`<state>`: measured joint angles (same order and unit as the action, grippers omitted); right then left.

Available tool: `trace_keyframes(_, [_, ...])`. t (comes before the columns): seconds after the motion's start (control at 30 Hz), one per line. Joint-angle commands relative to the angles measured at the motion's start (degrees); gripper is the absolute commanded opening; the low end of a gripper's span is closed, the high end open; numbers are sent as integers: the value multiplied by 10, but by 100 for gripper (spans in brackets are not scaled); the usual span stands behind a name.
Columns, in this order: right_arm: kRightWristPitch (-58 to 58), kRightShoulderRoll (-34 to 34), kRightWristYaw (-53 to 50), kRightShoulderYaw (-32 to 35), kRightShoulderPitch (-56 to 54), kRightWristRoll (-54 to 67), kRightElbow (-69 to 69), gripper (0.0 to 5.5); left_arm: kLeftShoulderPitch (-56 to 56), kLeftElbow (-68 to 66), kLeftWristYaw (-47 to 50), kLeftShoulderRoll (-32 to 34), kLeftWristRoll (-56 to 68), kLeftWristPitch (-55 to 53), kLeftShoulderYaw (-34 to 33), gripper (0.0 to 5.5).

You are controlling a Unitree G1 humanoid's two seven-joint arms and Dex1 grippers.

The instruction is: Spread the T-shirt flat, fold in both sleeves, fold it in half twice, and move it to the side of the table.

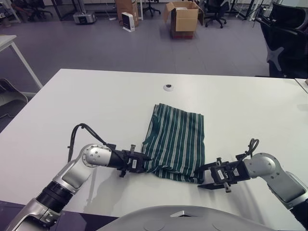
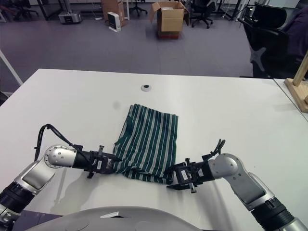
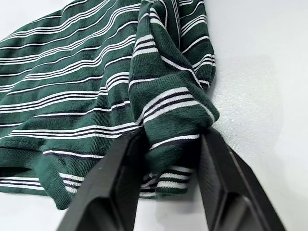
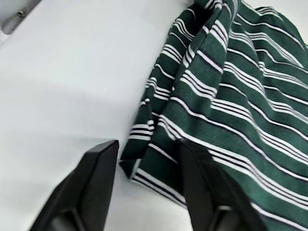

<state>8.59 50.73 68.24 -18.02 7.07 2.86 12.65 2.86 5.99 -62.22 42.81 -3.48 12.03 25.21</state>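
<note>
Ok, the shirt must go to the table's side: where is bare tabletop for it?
Bare white tabletop runs wide left of the green striped T-shirt and right of it. Behind it sits a small dark round object. The near edge is crowded: left gripper and right gripper at the shirt's corners.

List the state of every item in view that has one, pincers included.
Green white-striped fabric T-shirt: folded into a rectangle, lying on the white rectangular table, near end bunched.
Left pincer: shut on the T-shirt's near left corner.
Right pincer: open, one finger on each side of the near right corner.
Brown cardboard box: on the floor, top flaps open.
</note>
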Motion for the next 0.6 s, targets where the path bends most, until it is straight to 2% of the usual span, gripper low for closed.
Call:
trace_keyframes(0.03, [-43, -6, -11, -8, -2, -15, -27, 149, -12, -62, -12, 9, -27, -17, 20, 102])
trace_keyframes(0.2, [-114, -24, 7, -6, -6, 51, -42, 57, 1, -109, -29, 6, -5, -22, 23, 15])
trace_keyframes(0.33, [-197, 7, 47, 25, -5, 146, 10, 12, -36, 24, -100, 48, 155, -159, -6, 10])
trace_keyframes(0.47, [-300, 102, 154, 82, 20, 273, 78, 9, -71, 202, -178, 159, 346, -326, -75, 9])
trace_keyframes(0.53, [-344, 118, 186, 101, -10, 322, 80, 9, -36, 222, -188, 167, 400, -378, -103, 9])
trace_keyframes(0.6, [-387, 89, 189, 95, -98, 343, 36, 9, 19, 171, -180, 145, 399, -398, -112, 9])
